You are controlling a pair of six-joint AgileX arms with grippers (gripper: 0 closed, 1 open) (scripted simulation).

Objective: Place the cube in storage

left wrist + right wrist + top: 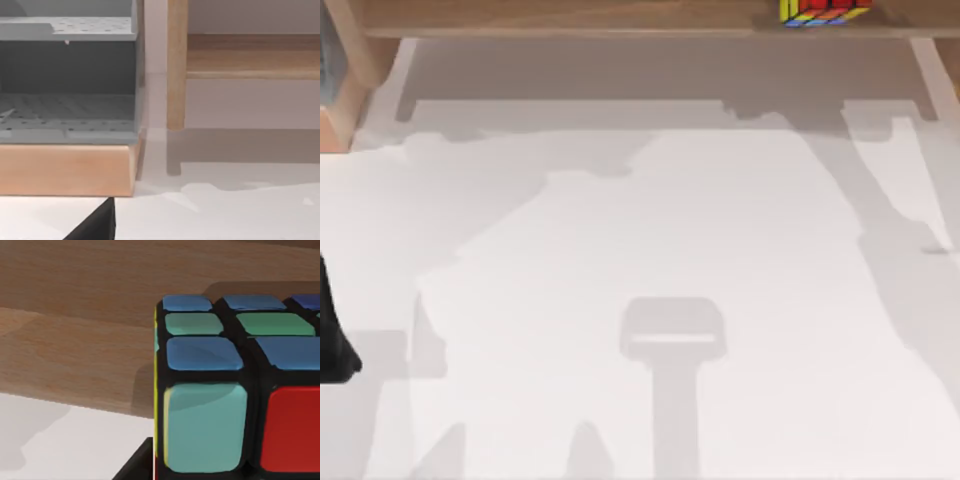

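Cube (823, 11) on wooden shelf (570, 18), far edge of table (670, 230) | close before right gripper, grip state not discernible | left arm (332, 340) parked at table's left edge, gripper state not discernible

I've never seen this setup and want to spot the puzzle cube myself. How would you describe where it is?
Start from the white table and look to its far edge, where a wooden shelf runs across. The cube sits on that shelf toward the right. It is the one multicoloured thing there, with red and yellow squares on a black grid against plain wood.
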